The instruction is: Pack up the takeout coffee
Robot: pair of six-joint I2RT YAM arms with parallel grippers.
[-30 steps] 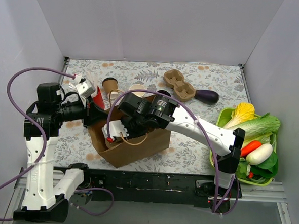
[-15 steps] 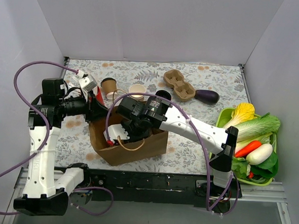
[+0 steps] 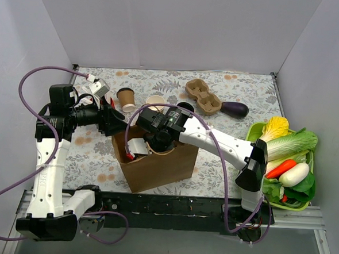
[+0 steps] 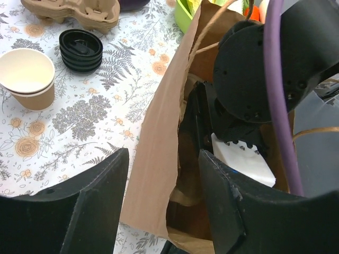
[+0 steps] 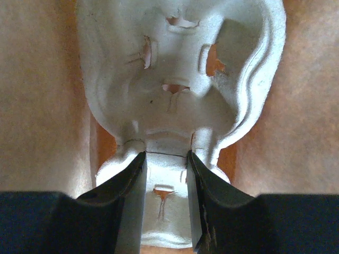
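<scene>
The brown paper bag [image 3: 158, 166] stands upright on the bench [image 3: 229, 90]. The left fingers [image 4: 95, 211] are apart astride its left wall, apparently steadying the mouth, while the right fingers [image 5: 124, 211], inside, are clamped on a white pulp tray [image 5: 175, 79], presumably seating it as a base. The cream cup [image 3: 155, 101] and black lid [image 3: 185, 106] wait beyond the bag, apart from both.
</scene>
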